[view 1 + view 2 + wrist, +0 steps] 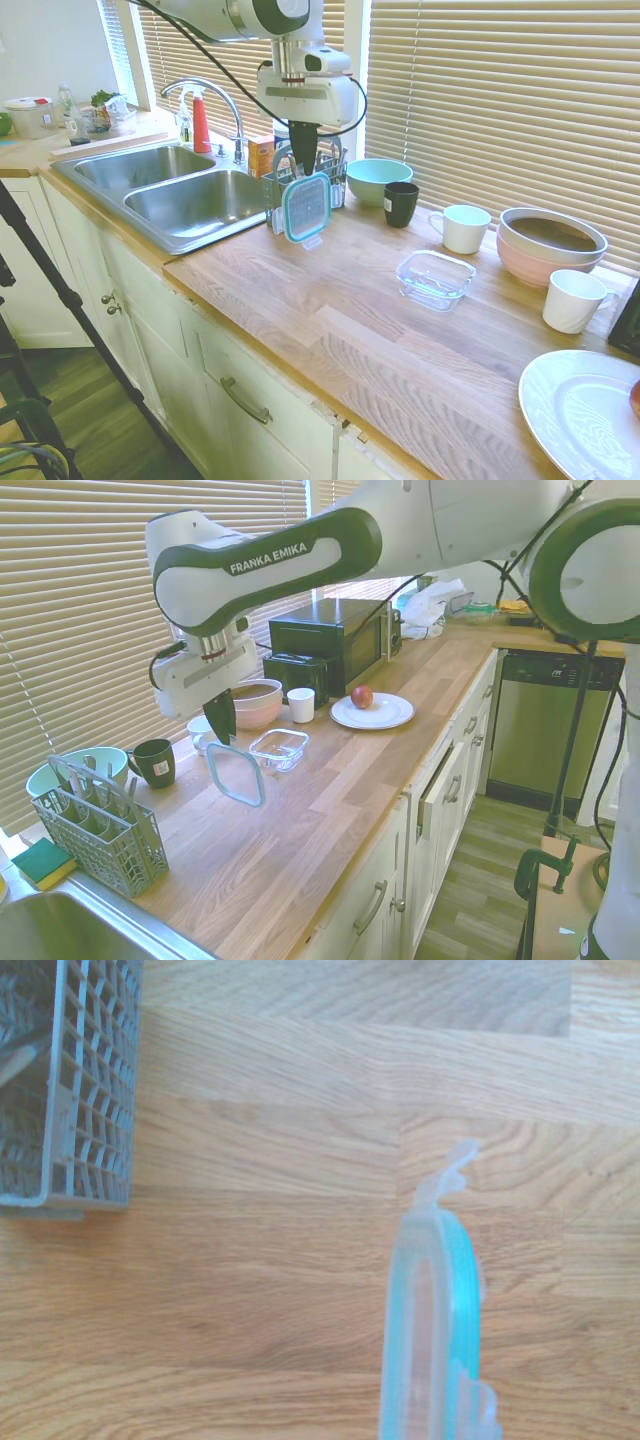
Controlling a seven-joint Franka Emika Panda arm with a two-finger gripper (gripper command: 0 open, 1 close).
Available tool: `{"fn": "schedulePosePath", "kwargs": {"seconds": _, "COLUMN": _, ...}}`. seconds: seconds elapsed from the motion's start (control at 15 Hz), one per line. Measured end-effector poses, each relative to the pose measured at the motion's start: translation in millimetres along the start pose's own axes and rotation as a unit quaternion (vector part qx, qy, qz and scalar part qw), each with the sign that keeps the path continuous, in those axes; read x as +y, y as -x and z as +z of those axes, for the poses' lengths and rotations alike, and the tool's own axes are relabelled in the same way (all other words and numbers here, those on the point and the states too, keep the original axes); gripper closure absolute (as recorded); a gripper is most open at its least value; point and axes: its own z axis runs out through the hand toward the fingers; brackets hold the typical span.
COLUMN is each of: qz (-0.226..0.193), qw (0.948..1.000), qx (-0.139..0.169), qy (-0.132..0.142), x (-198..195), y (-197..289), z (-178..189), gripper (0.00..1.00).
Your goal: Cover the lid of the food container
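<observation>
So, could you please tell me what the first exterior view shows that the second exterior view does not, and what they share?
Only the first exterior view shows the whole double sink, its faucet and the red bottle behind it.

Only the second exterior view shows the black microwave, all of the apple on the white plate and the dishwasher.

Both show the gripper holding the lid on edge above the counter, the empty food container apart from it, the grey cutlery basket, the black mug and the mint-green bowl.
</observation>
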Motion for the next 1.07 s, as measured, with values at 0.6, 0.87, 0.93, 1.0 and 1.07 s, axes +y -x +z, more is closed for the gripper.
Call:
{"fn": "schedulePosePath", "kwargs": {"seconds": 0.6, "qz": 0.004, "qw": 1.0000, "qx": -0.006, "qy": 0.002, "x": 0.1, "y": -20.4, "z": -5.9, "gripper": 1.00}}
{"fn": "schedulePosePath", "kwargs": {"seconds": 0.87, "qz": 0.010, "qw": 0.9999, "qx": -0.011, "qy": 0.003, "x": 2.5, "y": -28.0, "z": 0.8, "gripper": 1.00}}
{"fn": "schedulePosePath", "kwargs": {"seconds": 0.93, "qz": 0.011, "qw": 0.9999, "qx": -0.011, "qy": 0.004, "x": 3.9, "y": -30.9, "z": 3.6, "gripper": 1.00}}
{"fn": "schedulePosePath", "kwargs": {"seconds": 1.0, "qz": 0.010, "qw": 0.9999, "qx": -0.011, "qy": 0.006, "x": 5.1, "y": -34.2, "z": 7.2, "gripper": 1.00}}
{"fn": "schedulePosePath", "kwargs": {"seconds": 1.07, "qz": 0.008, "qw": 0.9999, "qx": -0.012, "qy": 0.006, "x": 5.8, "y": -37.2, "z": 10.7, "gripper": 1.00}}
